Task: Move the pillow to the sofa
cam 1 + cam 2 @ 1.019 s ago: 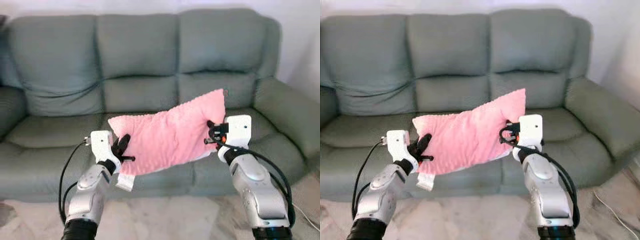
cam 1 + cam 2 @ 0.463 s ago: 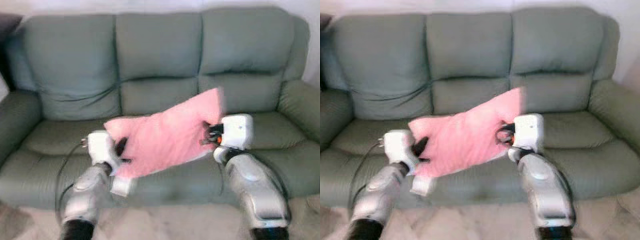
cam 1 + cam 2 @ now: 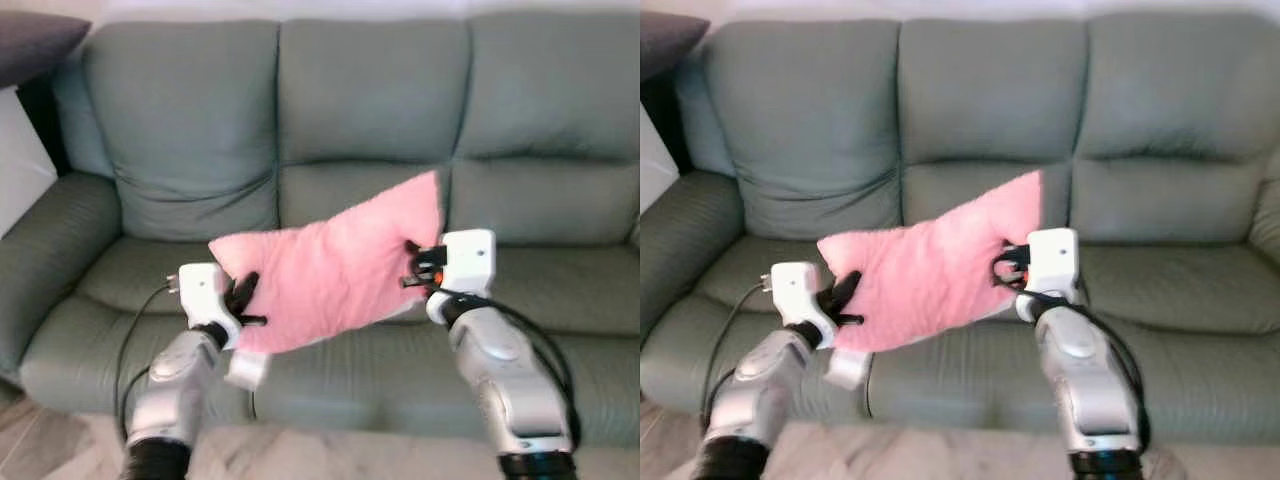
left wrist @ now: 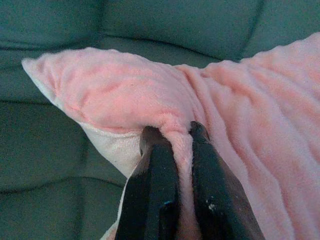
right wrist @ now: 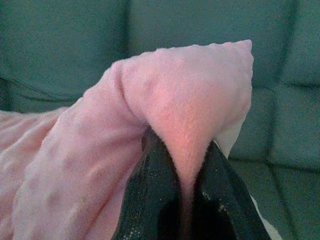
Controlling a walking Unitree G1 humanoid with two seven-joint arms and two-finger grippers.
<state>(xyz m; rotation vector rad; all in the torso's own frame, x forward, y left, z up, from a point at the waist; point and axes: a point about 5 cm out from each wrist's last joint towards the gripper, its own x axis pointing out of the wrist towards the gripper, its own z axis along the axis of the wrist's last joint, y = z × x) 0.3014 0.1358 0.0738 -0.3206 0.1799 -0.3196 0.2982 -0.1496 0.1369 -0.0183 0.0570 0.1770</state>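
Pink pillow [image 3: 330, 268] pinched by our left hand [image 3: 243, 296] and right hand [image 3: 414, 266], held in front of sofa [image 3: 360, 130]; next: lower, release.

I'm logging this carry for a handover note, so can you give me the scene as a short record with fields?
object: pink pillow, held in the air, tilted, its right end higher
left gripper: shut on the pillow's left end
right gripper: shut on a fold at the pillow's right end
target: grey-green sofa, directly ahead
pillow on sofa: not yet
other: dark cushion at upper left
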